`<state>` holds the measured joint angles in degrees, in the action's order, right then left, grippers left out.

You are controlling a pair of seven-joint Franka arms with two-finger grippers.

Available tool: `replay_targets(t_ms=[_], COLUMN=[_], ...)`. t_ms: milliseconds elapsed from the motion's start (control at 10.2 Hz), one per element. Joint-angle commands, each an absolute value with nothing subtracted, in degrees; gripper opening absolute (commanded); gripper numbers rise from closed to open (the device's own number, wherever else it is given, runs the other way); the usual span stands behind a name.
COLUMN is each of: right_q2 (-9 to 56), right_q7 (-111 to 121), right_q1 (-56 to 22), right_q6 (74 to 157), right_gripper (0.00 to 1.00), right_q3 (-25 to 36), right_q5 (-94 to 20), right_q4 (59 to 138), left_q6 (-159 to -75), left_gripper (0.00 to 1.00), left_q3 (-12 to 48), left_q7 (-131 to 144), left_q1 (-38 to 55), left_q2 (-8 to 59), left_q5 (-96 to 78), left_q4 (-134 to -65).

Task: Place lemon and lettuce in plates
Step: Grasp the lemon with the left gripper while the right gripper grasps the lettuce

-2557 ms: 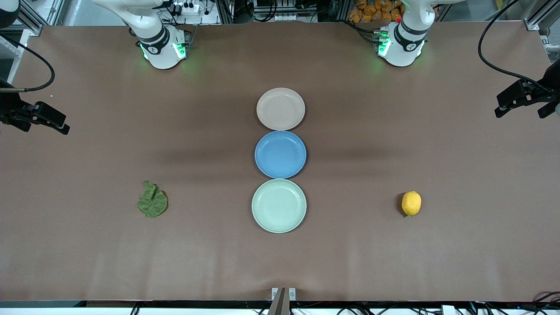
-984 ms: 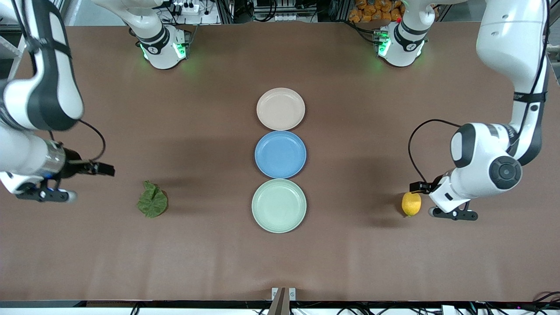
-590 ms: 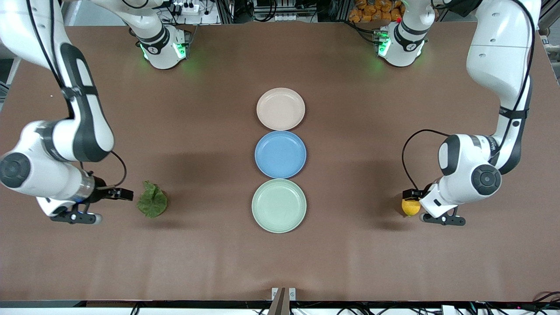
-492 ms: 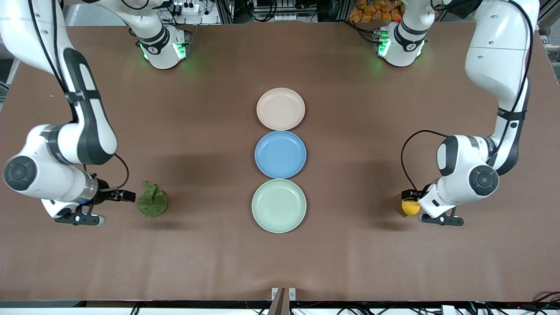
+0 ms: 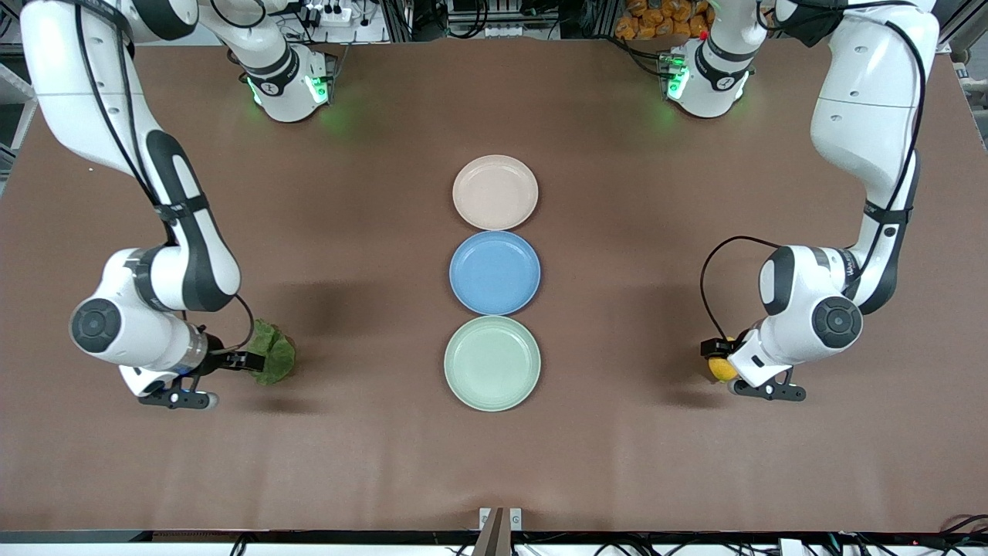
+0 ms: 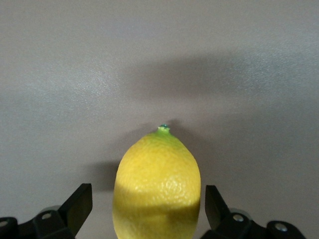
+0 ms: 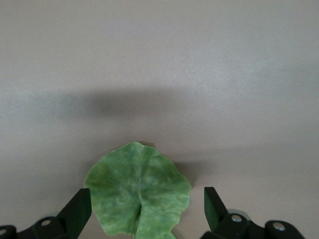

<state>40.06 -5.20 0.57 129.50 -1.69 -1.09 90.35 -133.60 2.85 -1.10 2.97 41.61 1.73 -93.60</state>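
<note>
The yellow lemon [image 5: 722, 368] lies on the table toward the left arm's end. My left gripper [image 5: 718, 357] is open, its fingers [image 6: 79, 204] astride the lemon [image 6: 157, 189] with gaps on both sides. The green lettuce [image 5: 272, 358] lies toward the right arm's end. My right gripper [image 5: 251, 361] is open, its fingers [image 7: 79, 211] still above the lettuce [image 7: 137, 194]. The beige-pink plate [image 5: 495, 192] and the mint green plate [image 5: 492, 363] lie empty in the middle of the table.
A blue plate [image 5: 495, 272] lies between the two task plates, touching both. The brown table [image 5: 494, 463] has bare surface around the row of plates. The arm bases stand along the edge farthest from the front camera.
Both arms have swung in from the table ends and come down. The left gripper now straddles the lemon and the right gripper is still above the lettuce. Neither object has moved.
</note>
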Motion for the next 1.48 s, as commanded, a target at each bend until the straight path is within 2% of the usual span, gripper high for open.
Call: replay_targets(t_ms=[0, 98, 197, 393, 689, 885, 984, 1082, 1180, 1279, 1377], right_q2=[40.2, 40.4, 40.6, 41.5, 42.7, 42.9, 43.0, 43.0, 43.0, 42.9, 42.8], right_q7=[-4.8, -4.8, -4.8, -4.7, -4.3, -4.0, -4.0, -4.0, -4.0, -4.0, -4.0], right_q1=[0.2, 0.3, 0.2, 0.3, 0.7, 0.7, 0.8, 0.7, 0.7, 0.5, 0.4], right_q6=[130.0, 130.3, 130.8, 131.0, 131.8, 131.8, 131.8, 131.7, 131.7, 131.4, 131.2], right_gripper=[1.00, 1.00, 1.00, 1.00, 1.00, 1.00, 0.97, 0.66, 0.42, 0.24, 0.12], right_q3=[-1.8, -1.8, -1.8, -1.8, -1.8, -1.8, -1.8, -1.8, -1.8, -1.8, -1.8], right_q5=[-3.5, -3.5, -3.5, -3.5, -3.5, -3.6, -3.6, -3.7, -3.7, -3.6, -3.6], right_q4=[92.4, 93.1, 93.7, 93.9, 94.3, 94.3, 94.3, 94.2, 94.2, 94.0, 94.0], left_q6=[-134.2, -134.2, -134.1, -133.2, -119.8, -118.7, -118.7, -118.7, -118.7, -118.7, -118.7], left_gripper=[0.44, 0.14, 0.00, 0.00, 0.00, 0.00, 0.00, 0.00, 0.00, 0.00, 0.00], left_q3=[2.7, 2.7, 2.8, 2.8, 5.7, 8.8, 10.0, 12.5, 16.2, 19.7, 23.7], left_q7=[0.2, 0.1, 0.1, 0.0, 4.6, 8.1, 9.5, 13.8, 19.5, 24.2, 29.8], left_q1=[3.3, 3.3, 3.3, 3.2, 3.6, 3.4, 3.3, 3.3, 3.3, 3.3, 3.3], left_q2=[42.1, 42.0, 41.6, 39.4, 29.9, 21.9, 18.7, 16.3, 14.7, 13.5, 12.1], left_q5=[3.3, 3.3, 3.3, 3.3, 3.3, 3.1, 2.5, 2.4, 2.4, 2.4, 2.4], left_q4=[-93.1, -93.1, -93.2, -93.3, -95.4, -103.4, -106.6, -109.4, -112.4, -114.5, -116.0])
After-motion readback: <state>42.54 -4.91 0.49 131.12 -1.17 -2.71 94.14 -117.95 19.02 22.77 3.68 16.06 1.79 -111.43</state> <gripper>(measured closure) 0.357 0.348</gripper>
